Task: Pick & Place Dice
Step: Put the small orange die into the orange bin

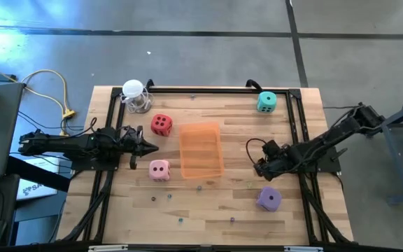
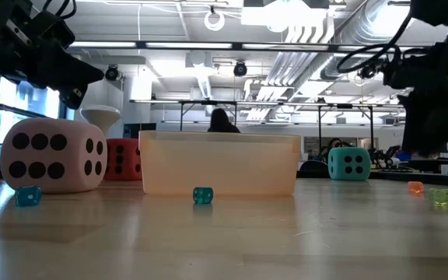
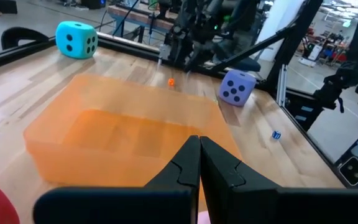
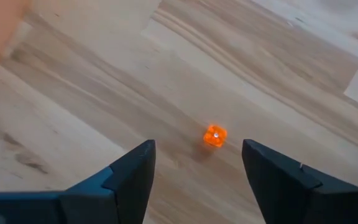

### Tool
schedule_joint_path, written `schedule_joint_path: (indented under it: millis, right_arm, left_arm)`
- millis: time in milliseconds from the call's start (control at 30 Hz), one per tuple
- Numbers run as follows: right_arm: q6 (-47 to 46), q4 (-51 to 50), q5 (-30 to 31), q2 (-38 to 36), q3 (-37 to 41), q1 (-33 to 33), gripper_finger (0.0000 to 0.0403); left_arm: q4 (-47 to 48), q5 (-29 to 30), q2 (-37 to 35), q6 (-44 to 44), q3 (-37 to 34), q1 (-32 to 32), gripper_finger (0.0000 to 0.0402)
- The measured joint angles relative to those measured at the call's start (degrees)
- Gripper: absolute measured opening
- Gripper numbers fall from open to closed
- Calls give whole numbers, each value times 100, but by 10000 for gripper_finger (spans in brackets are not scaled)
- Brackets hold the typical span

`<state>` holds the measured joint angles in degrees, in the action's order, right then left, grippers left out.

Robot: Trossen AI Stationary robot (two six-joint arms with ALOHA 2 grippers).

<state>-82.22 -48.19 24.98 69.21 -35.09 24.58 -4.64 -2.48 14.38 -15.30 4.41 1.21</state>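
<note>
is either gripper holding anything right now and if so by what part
Nothing is held. The left gripper is shut on nothing beside the orange tray; the right gripper stands open over a tiny orange die.

Overhead, table-level, two wrist views

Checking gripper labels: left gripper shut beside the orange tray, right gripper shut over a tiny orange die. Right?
Not quite. The right gripper is open, not shut: the right wrist view shows its fingers apart, with the tiny orange die between and beyond them. The rest holds.
</note>
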Motion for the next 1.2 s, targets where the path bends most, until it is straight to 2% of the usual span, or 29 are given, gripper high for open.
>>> schedule_joint_path:
  millis: [300,733,1200]
  right_arm:
    - [-398,16,-287,431,0,-22,231]
    - [-306,208,-424,1079,0,-505,231]
    - [-180,657,-455,1198,12,-640,231]
  left_arm:
    - [-214,53,122,68,1,-216,0]
    - [-227,125,378,192,1,-372,0]
    - [-225,125,419,177,0,-372,0]
